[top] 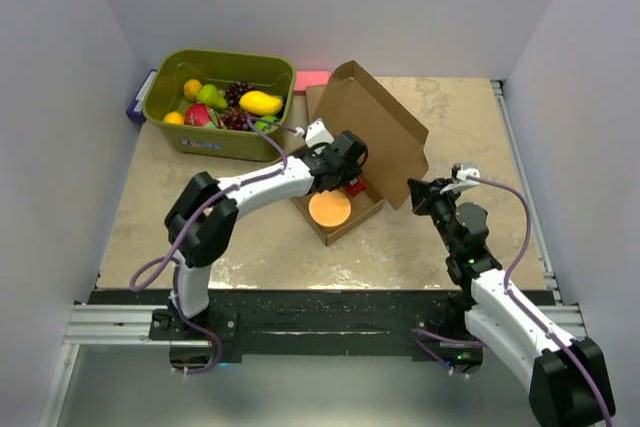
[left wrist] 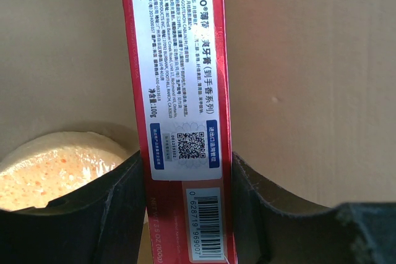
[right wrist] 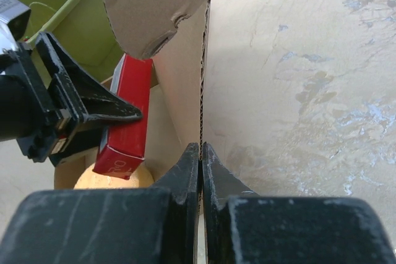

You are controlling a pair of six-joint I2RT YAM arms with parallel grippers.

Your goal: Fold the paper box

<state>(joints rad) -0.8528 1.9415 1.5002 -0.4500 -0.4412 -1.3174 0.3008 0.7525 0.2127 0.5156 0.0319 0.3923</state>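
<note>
The paper box [top: 375,132] stands on the table with its brown lid raised. My right gripper [top: 415,195] is shut on the lid's corrugated edge [right wrist: 200,91], its jaws pinched together on the thin card [right wrist: 200,148]. My left gripper [top: 350,182] reaches into the box tray and is shut on a long red carton [left wrist: 179,91] with a white label and barcode, one finger [left wrist: 117,208] on each side. The right wrist view shows the same red carton [right wrist: 127,128] just above the tray. A round orange disc [top: 329,209] lies in the tray beside it.
A green basket [top: 225,55] of fruit sits at the back left, with a pink block [top: 312,80] behind the box and a dark blue object [top: 137,99] by the basket's left end. White walls close in the beige table [top: 460,117] on three sides.
</note>
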